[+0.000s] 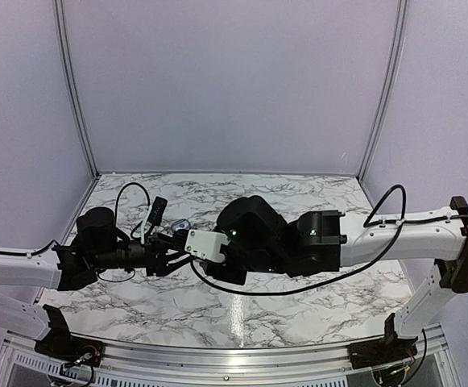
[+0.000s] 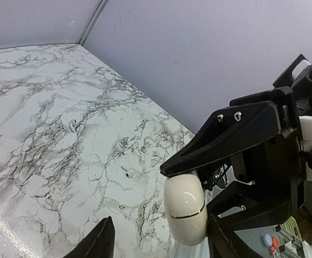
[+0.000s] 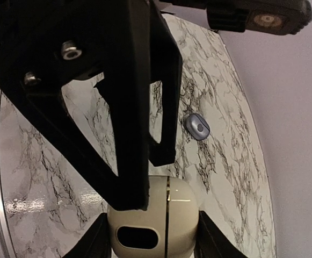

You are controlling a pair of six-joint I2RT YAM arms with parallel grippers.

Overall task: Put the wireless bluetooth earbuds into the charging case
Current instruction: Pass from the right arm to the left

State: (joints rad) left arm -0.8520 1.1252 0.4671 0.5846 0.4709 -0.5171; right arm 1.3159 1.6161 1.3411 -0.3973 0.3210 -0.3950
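Observation:
The charging case [image 3: 173,215] is a pale cream oval pebble with its lid closed on a thin seam, held above the marble. My right gripper [image 3: 153,239] is shut on the case, one finger on each side. In the left wrist view the case [image 2: 187,209] hangs between the right arm's black fingers [image 2: 231,134]. My left gripper [image 2: 161,239] is open around the case: one finger stands right beside it, the other finger [image 2: 96,242] well apart. Two tiny white earbuds [image 2: 72,125] [image 2: 127,172] lie loose on the table. The top view hides the case behind both wrists.
A small grey-blue oval thing [image 3: 197,127] with a dark spot lies on the marble table [image 1: 314,201] beyond the case. Both arms meet over the table's middle [image 1: 242,242]. Pale walls close the back and sides; a metal rail [image 1: 242,355] runs along the near edge.

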